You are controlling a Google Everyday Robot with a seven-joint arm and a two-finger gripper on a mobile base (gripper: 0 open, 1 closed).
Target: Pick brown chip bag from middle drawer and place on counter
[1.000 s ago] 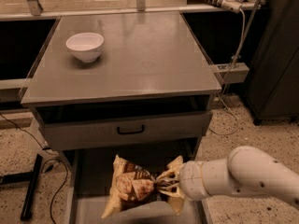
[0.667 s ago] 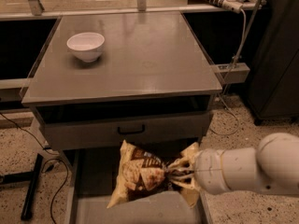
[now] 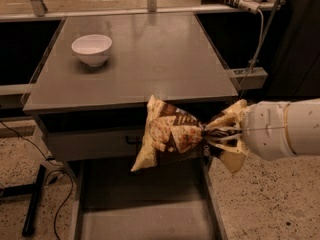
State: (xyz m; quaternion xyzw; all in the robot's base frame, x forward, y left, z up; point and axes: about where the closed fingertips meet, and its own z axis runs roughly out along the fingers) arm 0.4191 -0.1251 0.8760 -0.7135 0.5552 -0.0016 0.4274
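My gripper (image 3: pixel 216 135) is shut on the right end of the brown chip bag (image 3: pixel 170 134) and holds it in the air. The bag hangs sideways in front of the counter's front edge, above the open middle drawer (image 3: pixel 142 204). The bag's pale yellow ends stick out left and right; its pictured chips face me. The drawer floor is bare. The counter (image 3: pixel 150 59) lies behind the bag. My white arm (image 3: pixel 285 129) reaches in from the right.
A white bowl (image 3: pixel 92 49) stands on the counter at the back left. A closed drawer front with a black handle (image 3: pixel 90 143) sits under the counter's edge. A black stand leg (image 3: pixel 34 199) and cables lie on the floor at left. A cable and pole stand at the back right.
My gripper has lifted the chip bag up out of the drawer, from near the drawer floor to the height of the counter's front edge, and moved it a little to the right.
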